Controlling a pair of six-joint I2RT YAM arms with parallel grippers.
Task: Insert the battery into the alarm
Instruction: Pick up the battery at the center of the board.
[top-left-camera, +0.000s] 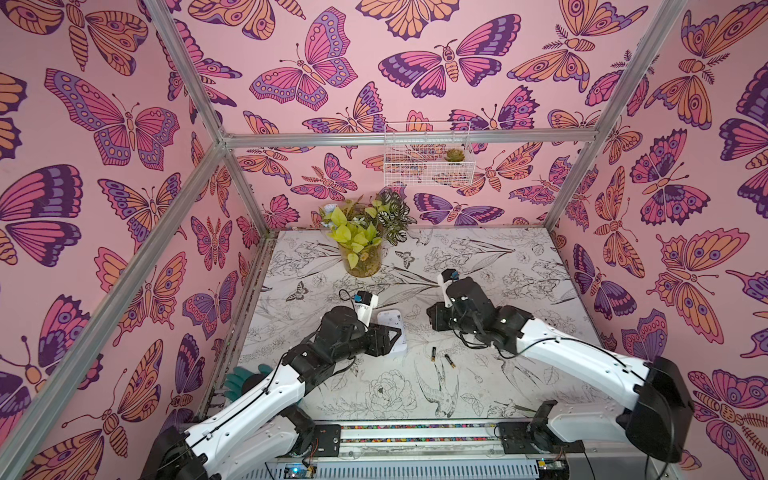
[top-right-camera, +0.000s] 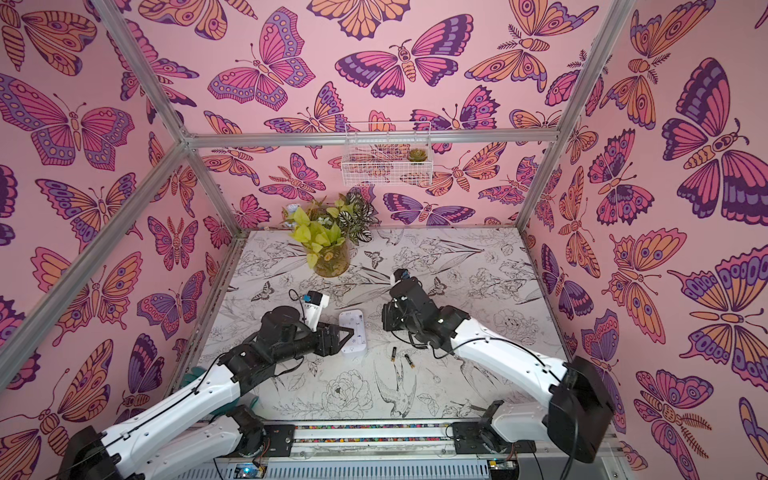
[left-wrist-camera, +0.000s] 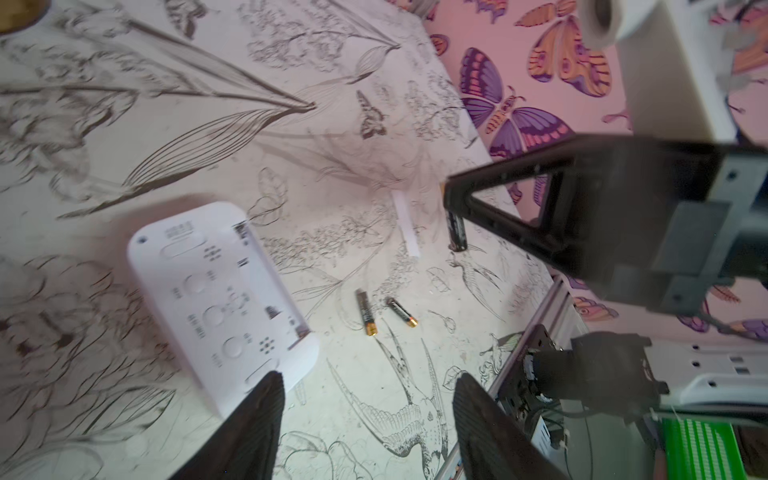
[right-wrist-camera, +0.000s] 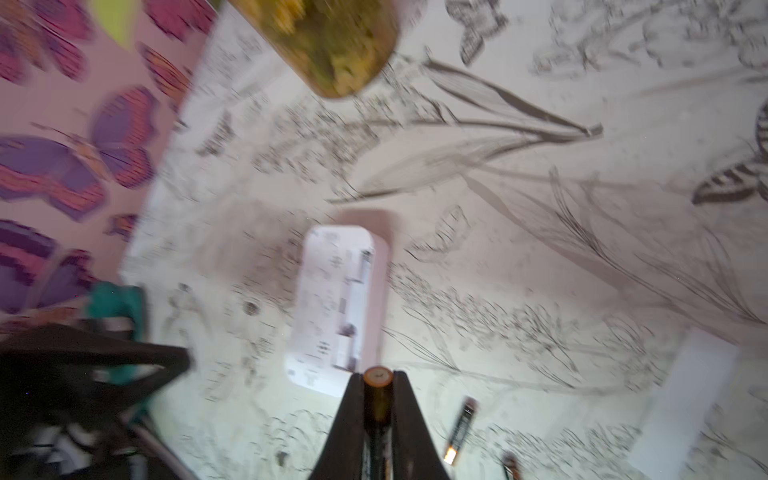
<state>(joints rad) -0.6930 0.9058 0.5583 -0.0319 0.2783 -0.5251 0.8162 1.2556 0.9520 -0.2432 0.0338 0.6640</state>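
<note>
Pink butterfly walls (top-left-camera: 374, 62) enclose a floral-printed tabletop (top-left-camera: 519, 257).

My right claw (right-wrist-camera: 377, 375) pinches the battery (right-wrist-camera: 377, 399). Only its capped end and a strip of its side show between my fingers (right-wrist-camera: 349, 415), and the rest runs off the picture's edge. That wrist view is smeared, so the markings on the alarm (right-wrist-camera: 338, 299) are too blurred to read. My left claw (left-wrist-camera: 368, 376) is cut off by the picture's edge, and one finger covers an alarm corner. A teal glove (top-left-camera: 245, 380) at the surface's left edge sits mostly behind my left arm.
</note>
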